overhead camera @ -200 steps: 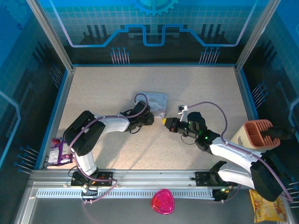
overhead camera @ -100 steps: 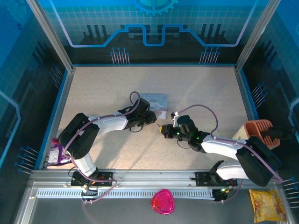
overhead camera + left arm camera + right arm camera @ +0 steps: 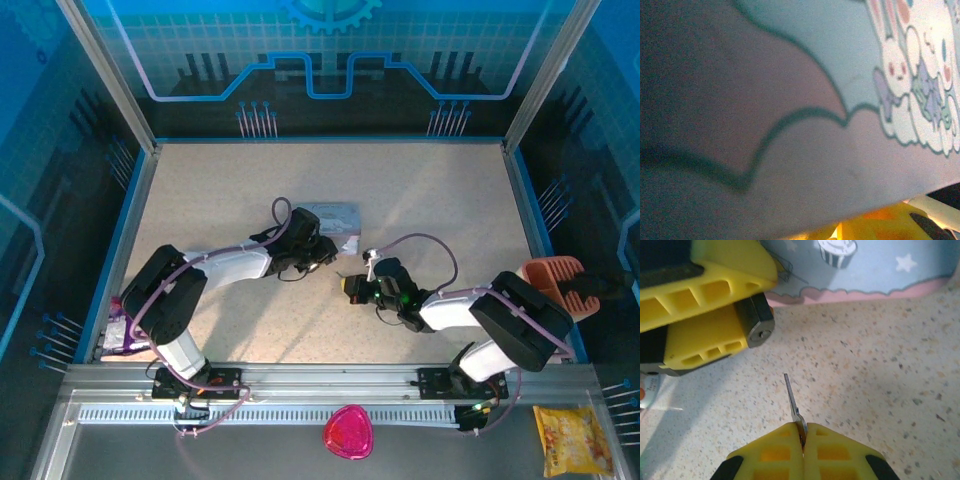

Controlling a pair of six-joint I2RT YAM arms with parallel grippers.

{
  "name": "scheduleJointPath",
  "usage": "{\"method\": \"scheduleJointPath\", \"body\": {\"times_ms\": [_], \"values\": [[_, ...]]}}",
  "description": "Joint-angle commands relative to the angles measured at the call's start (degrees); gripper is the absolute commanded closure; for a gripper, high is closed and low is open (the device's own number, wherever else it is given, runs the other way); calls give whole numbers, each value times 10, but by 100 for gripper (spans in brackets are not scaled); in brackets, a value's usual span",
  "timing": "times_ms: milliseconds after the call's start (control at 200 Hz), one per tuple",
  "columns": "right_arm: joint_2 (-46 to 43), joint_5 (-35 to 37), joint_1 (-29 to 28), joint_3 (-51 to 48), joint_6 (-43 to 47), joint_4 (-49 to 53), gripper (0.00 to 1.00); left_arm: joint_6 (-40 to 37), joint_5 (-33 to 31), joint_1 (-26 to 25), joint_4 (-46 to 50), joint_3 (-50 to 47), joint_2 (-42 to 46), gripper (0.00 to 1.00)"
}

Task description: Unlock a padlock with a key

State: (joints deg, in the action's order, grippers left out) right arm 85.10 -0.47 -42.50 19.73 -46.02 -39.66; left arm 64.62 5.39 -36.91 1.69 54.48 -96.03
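**Clerk:** Right wrist view, first item?

**Keeper:** One padlock (image 3: 758, 322), with a dark body and its keyhole face turned to the camera. It is pinched between the yellow fingers (image 3: 710, 270) of the left gripper (image 3: 328, 254).

**Clerk:** Second item?

**Keeper:** One key (image 3: 792, 399), thin, with its blade pointing up-frame and leaning slightly left. The tip is near the keyhole but apart from it. The right gripper (image 3: 803, 435) has its jaws pressed together on the other end.

**Clerk:** Surroundings?

**Keeper:** One tin (image 3: 865, 265), pastel blue with a cupcake and star print and a pink band at its foot. It stands on the speckled table (image 3: 880, 370) just behind the padlock. The left wrist view shows its bunny print at very close range.

**Clerk:** Top external?

**Keeper:** Both grippers are close together near the middle of the table, with the tin just beyond the left one.
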Motion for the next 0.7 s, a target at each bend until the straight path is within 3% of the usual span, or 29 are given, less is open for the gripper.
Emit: {"method": "scheduleJointPath", "body": {"times_ms": [0,690], "values": [[2,8,-8,-7,23,-66,100,14,19,2,-13,-6,34,86],[16,37,-10,-28,35,-144,100,43,42,2,-33,-16,48,87]]}}
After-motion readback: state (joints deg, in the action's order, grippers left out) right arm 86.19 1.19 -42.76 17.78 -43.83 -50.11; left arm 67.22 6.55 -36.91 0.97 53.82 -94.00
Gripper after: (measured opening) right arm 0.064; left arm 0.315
